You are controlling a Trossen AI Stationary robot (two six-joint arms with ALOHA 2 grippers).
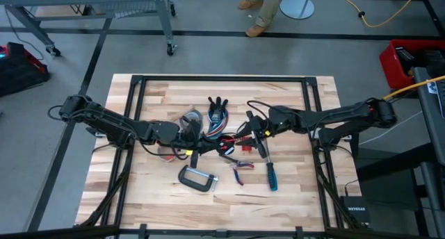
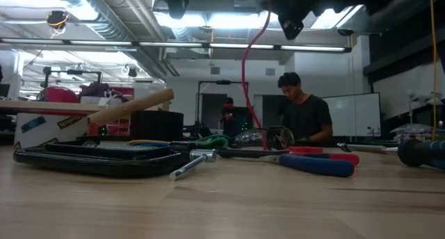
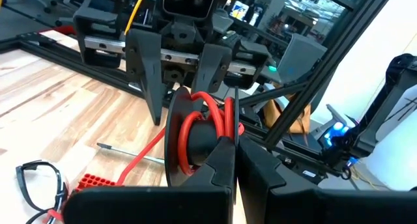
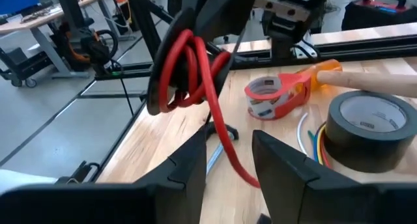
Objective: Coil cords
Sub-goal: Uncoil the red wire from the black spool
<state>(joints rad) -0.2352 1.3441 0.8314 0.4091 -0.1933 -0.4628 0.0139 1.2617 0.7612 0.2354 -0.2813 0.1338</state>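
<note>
No container with things inside could be made out with certainty; in the low view a black C-clamp [image 2: 90,158] lay at the left on the table [image 2: 222,204]. The red cord [image 3: 202,129] was in the middle of the frame in both wrist views, wound into a few loops that stood upright. In the left wrist view the left hand [image 3: 231,165] was pressed together and pinched the rim of the black spool that held these loops, while one loose end ran down toward the lower left to the table. In the right wrist view the right hand [image 4: 229,160] was spread, its two fingers standing apart just below the coil with nothing between them; the free part of the cord passed down between them toward the lower centre. In the low view the same cord hung as a thin, nearly vertical line from the top centre of the frame down to the tools. In the high view both hands met near the centre of the table, and the coil there was too small to see clearly. More cords [image 1: 217,119] in several colours lay in a bundle just above centre. The black tape roll [image 4: 369,129] at the right was cut off by the frame edge, with the orange-red tape roll [image 4: 273,96] beside it.
</note>
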